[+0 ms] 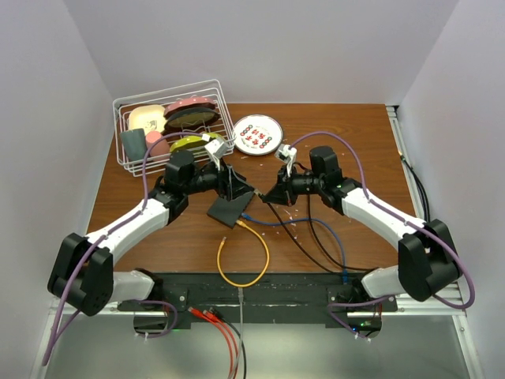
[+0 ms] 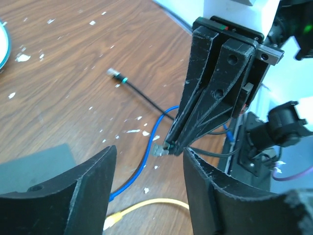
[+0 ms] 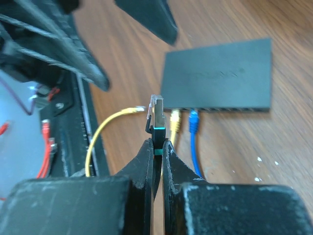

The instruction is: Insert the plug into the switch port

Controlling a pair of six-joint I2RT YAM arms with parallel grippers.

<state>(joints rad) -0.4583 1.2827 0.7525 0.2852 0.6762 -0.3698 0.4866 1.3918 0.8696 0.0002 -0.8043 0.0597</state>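
i have the right claw (image 3: 157, 145) pinched shut on the plug (image 3: 156, 120), gripped low on the boot so its clear nose sticks out past the tips, free to enter a socket. the switch (image 3: 217, 78) lies flat on the table ahead of those tips and to their right, its row of ports (image 3: 232, 108) facing the claw. the plug is lined up just left of the box's near corner and not touching it, but it is held well above the table, so i judge it goes to the left claw next. a yellow cable (image 3: 174, 121) and a blue cable (image 3: 194, 119) already fill two ports at the end nearest the claw, so the free ones lie further right. the left claw (image 2: 150, 154) stands partly open with the plug's clear nose and the right claw's tips between its fingers. the switch sits just outside its left finger, and i take it to be there to take the plug from the right claw, not to grip the box. the right wrist view gives me the port row and the plug's alignment, too fine for the top view. the left wrist view shows the right claw head-on and a spare black lead (image 2: 116, 73) lying loose beyond it. only the top view shows both claws meeting over the switch, with the basket (image 1: 116, 103) behind the left claw.
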